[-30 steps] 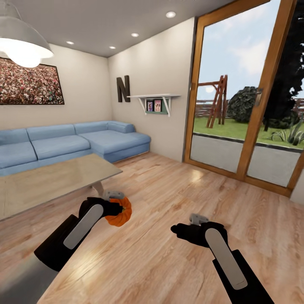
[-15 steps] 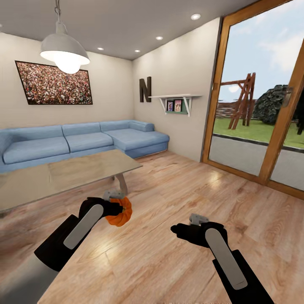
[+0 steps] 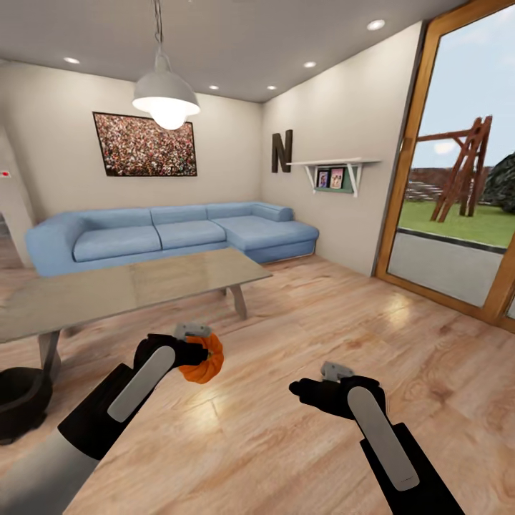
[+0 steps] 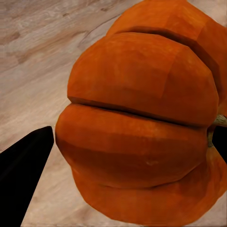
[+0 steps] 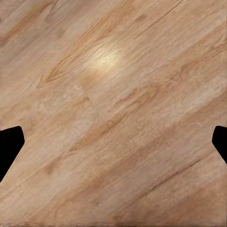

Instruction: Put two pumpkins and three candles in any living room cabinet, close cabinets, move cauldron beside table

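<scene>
My left gripper is shut on a small ribbed orange pumpkin, held above the wood floor in front of my trunk. In the left wrist view the pumpkin bulges large, its short stem at one edge, and a black fingertip rests against its side. My right gripper hovers open over bare floor with nothing between its fingers, and its open tips stand wide apart in the right wrist view. A black cauldron sits on the floor at the lower left, beside a table leg. The cabinet is out of view.
A long low table with a glossy top stands ahead on the left. Behind it a blue corner sofa lines the far walls. A pendant lamp hangs above. A glass door with a wood frame is on the right.
The whole view has swung left, so the sofa, table and door have slid right and the cauldron has come into sight. Both arms keep their pose, pumpkin still held.
</scene>
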Motion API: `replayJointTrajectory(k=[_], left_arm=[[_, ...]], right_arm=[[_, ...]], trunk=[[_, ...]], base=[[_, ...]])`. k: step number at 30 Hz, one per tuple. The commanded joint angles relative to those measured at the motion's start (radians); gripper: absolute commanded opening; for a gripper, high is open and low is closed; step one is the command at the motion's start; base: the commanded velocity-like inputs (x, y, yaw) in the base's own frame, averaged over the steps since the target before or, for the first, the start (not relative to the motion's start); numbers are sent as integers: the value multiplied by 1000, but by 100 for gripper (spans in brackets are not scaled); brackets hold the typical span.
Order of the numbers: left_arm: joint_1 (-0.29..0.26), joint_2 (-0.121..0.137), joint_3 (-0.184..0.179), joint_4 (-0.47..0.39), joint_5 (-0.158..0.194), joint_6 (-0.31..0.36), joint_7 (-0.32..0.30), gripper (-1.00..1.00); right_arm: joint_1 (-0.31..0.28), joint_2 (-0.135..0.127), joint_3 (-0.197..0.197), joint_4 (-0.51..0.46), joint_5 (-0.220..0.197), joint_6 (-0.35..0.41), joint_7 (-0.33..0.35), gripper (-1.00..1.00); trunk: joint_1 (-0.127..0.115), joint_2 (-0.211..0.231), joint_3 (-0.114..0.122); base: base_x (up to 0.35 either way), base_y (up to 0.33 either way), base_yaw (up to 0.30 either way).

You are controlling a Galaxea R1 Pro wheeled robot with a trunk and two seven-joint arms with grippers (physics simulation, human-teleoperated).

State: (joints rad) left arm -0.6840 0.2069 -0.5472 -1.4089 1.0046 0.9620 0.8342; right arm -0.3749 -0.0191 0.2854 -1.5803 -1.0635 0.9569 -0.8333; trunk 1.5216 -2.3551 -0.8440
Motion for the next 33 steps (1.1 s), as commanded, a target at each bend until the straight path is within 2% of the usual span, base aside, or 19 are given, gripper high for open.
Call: replayJointTrajectory(k=[1, 7, 18, 27, 33], left_arm=[[-2, 1, -3, -1, 3, 1, 13, -100], [-2, 1, -3, -1, 3, 1, 13, -100], [-2, 2, -2, -2, 3, 0, 12, -100], [-2, 1, -2, -1, 5, 0, 11, -100], [-2, 1, -2, -2, 5, 0, 11, -100]], right_arm=[[-1, -1, 2, -1, -9, 2, -10, 100], [-1, 0, 3, -1, -9, 2, -10, 100], [-1, 1, 4, -1, -9, 2, -9, 100], [-1, 1, 4, -1, -9, 2, -9, 100], [-1, 1, 6, -1, -9, 2, -9, 100]], trunk=[[-1, -1, -1], [-1, -1, -3], [-1, -1, -6], [-1, -1, -7], [-1, -1, -8]], base=[[-230, 0, 289], [-175, 0, 289], [-23, 1, 289], [-1, 171, 289], [0, 50, 289]])
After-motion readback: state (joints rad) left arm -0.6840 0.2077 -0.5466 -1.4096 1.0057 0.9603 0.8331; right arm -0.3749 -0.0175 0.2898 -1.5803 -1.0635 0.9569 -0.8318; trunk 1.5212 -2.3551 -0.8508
